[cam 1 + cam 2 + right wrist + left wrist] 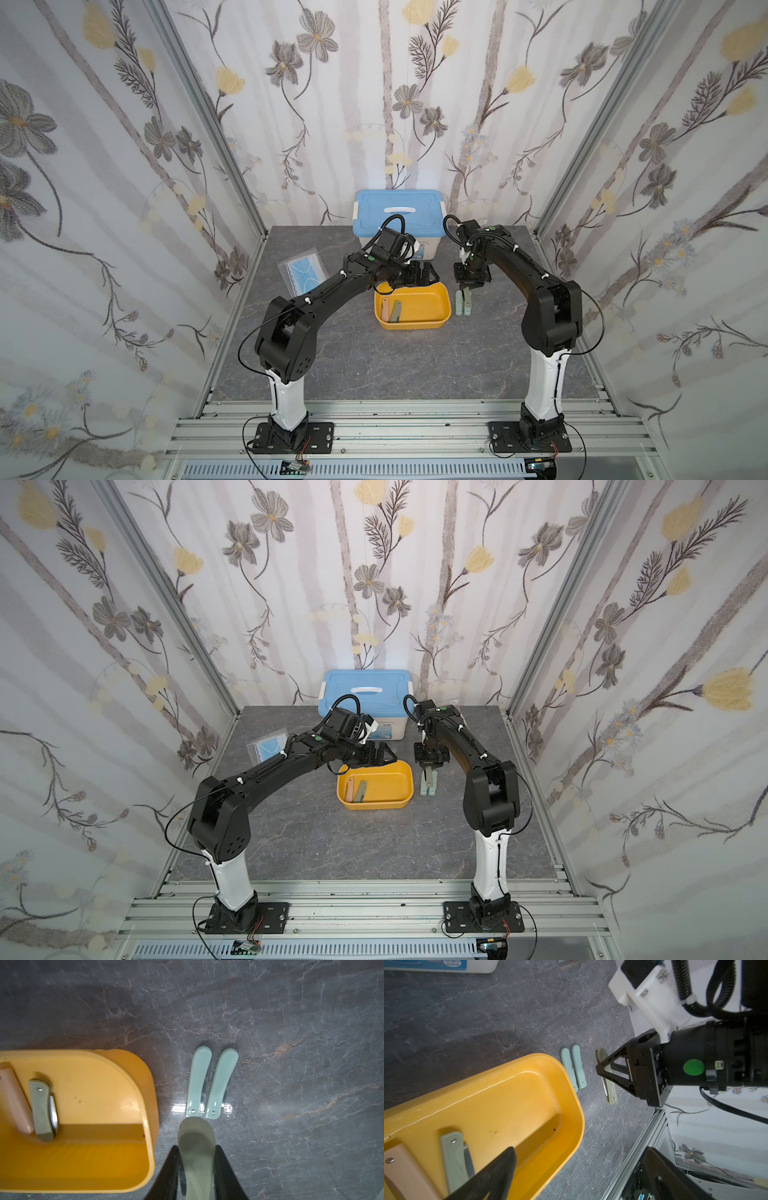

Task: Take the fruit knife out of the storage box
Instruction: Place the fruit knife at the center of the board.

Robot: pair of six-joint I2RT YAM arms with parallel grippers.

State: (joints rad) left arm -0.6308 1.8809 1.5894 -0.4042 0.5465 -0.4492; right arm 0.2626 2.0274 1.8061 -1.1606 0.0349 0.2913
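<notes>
Because the right gripper has its fingers pinched on an olive-green folding fruit knife at the storage box's 3 o'clock, just beside two pale knives lying on the table, we judge that a careless release could drop it onto that pair or let its blade swing out. The left gripper, fingers spread, hovers over the box's 12 o'clock rim and might nudge it. We count five knives: one held, two on the table, and two in the box, a pink knife and a grey-green knife.
</notes>
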